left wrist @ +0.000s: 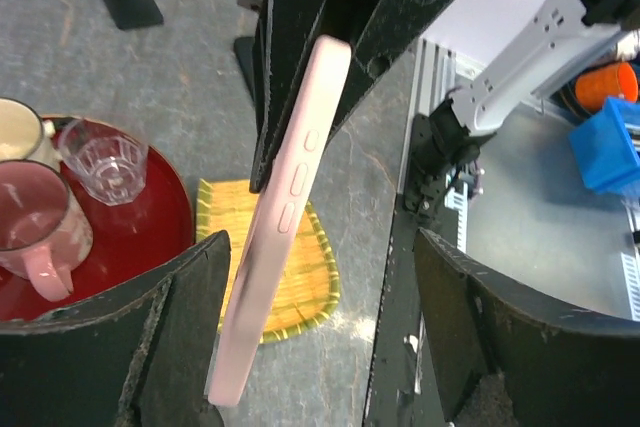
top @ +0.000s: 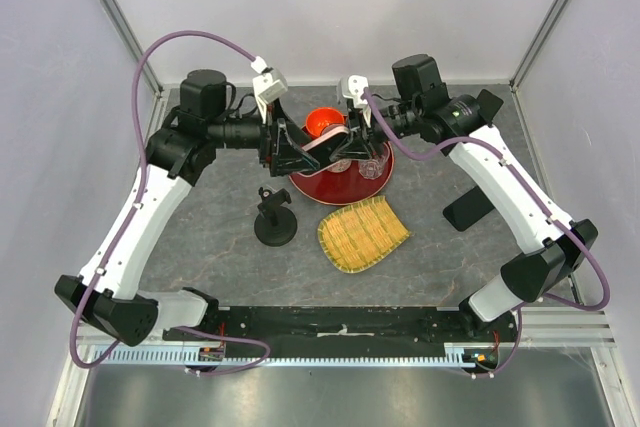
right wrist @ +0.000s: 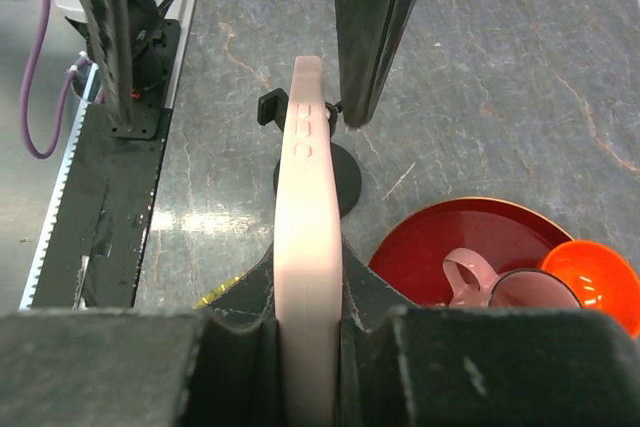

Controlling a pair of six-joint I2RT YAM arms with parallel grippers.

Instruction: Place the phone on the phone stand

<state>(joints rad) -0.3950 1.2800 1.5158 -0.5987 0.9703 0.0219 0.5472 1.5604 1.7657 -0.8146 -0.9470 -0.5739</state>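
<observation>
Handover seems the step in hand: right gripper [right wrist: 308, 342] is clamped on the pink phone [right wrist: 305, 187] above the tray [top: 332, 191] at frame centre, left gripper [left wrist: 315, 282] gapes around it, so it should close squarely on the flat faces before the right releases, then head for the stand [top: 275, 219] at lower left.

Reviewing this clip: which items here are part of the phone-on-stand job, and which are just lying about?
Part of the job:
- pink phone, clamped in the right gripper
- left gripper, open around it
- black phone stand on the table

Lying about:
- red tray
- pink mug
- clear glass
- orange bowl
- woven bamboo tray
- black object near the right arm
</observation>
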